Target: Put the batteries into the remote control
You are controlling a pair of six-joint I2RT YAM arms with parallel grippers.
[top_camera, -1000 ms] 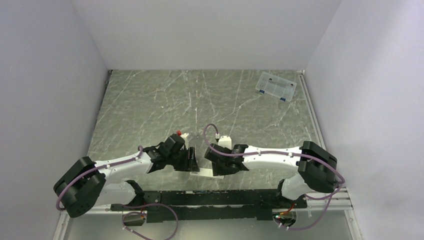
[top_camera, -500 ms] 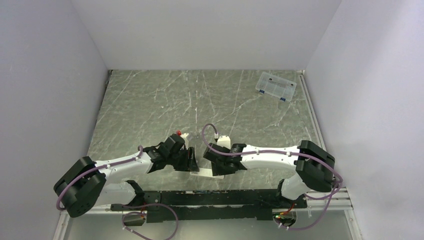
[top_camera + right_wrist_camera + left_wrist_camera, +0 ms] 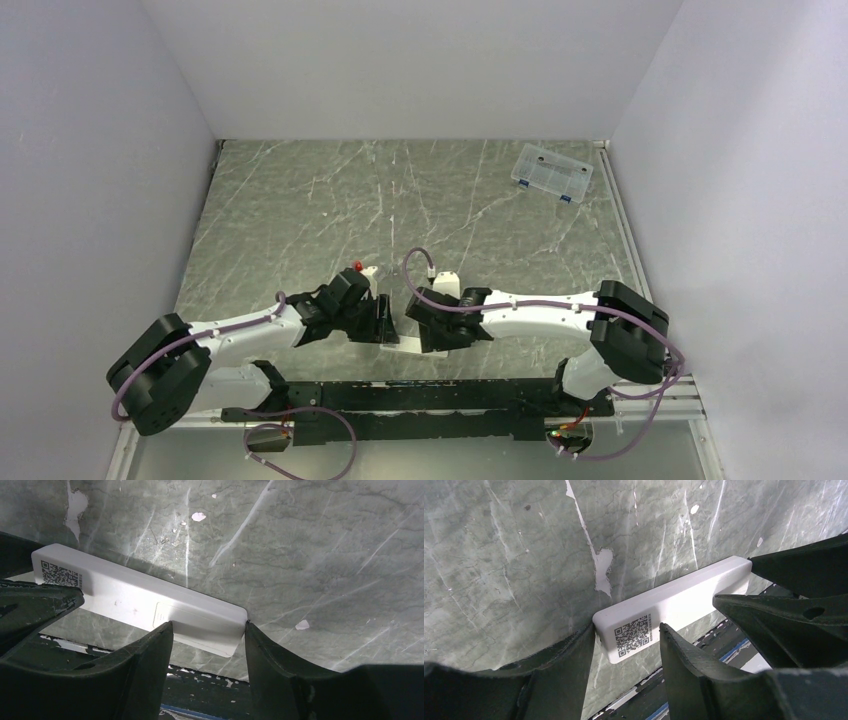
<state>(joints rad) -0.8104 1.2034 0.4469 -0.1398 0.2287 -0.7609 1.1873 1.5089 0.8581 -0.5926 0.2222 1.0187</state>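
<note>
The remote control (image 3: 405, 347) lies flat near the table's front edge, a slim white bar with a QR label at one end (image 3: 634, 632). My left gripper (image 3: 626, 627) is open around that labelled end, one finger at the end and the other by the near side. My right gripper (image 3: 207, 625) straddles the opposite end (image 3: 200, 617), where a fitted cover outline shows. Its jaws are open, with the tips just at the remote's edges. In the top view both grippers, left (image 3: 384, 322) and right (image 3: 430, 335), meet over the remote. The batteries are out of view.
A clear compartment box (image 3: 551, 172) sits at the far right corner of the marbled green table (image 3: 300, 210). The black mounting rail (image 3: 400, 400) runs just past the table's front edge, right beside the remote. White walls enclose three sides.
My right gripper's jaws have widened a little. The left arm and the remote have stayed put.
</note>
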